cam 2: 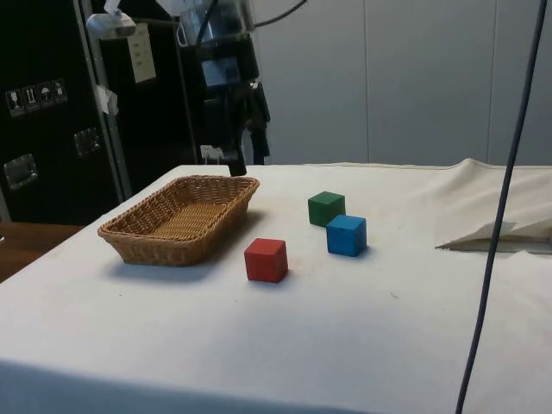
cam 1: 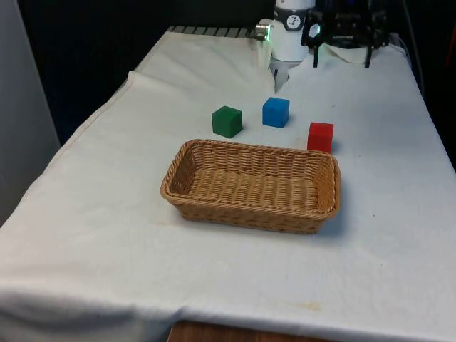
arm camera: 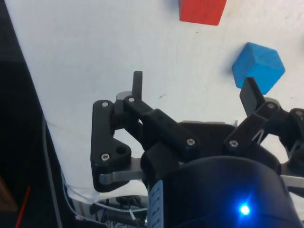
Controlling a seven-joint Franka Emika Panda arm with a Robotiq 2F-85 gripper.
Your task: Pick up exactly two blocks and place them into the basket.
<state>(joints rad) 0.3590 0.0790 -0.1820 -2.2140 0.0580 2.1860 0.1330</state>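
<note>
Wicker basket [cam 1: 251, 187] sits mid-table in the front view, long axis running left-right across the picture, nothing in it. Green block [cam 1: 227, 121], blue block [cam 1: 276, 112] and red block [cam 1: 320, 137] lie in a row just beyond its far rim, red nearest it; gripper [cam 1: 343, 58] hangs at the far end, upper part cut off.

Side view: basket's long axis runs away from the camera; gripper [cam 2: 245, 164] above its far end, arm cropped.

Wrist view: fingers [arm camera: 137, 84] spread apart, nothing between them; red block [arm camera: 202, 10] cut off at the edge, blue block [arm camera: 258, 66] partly behind one finger.
</note>
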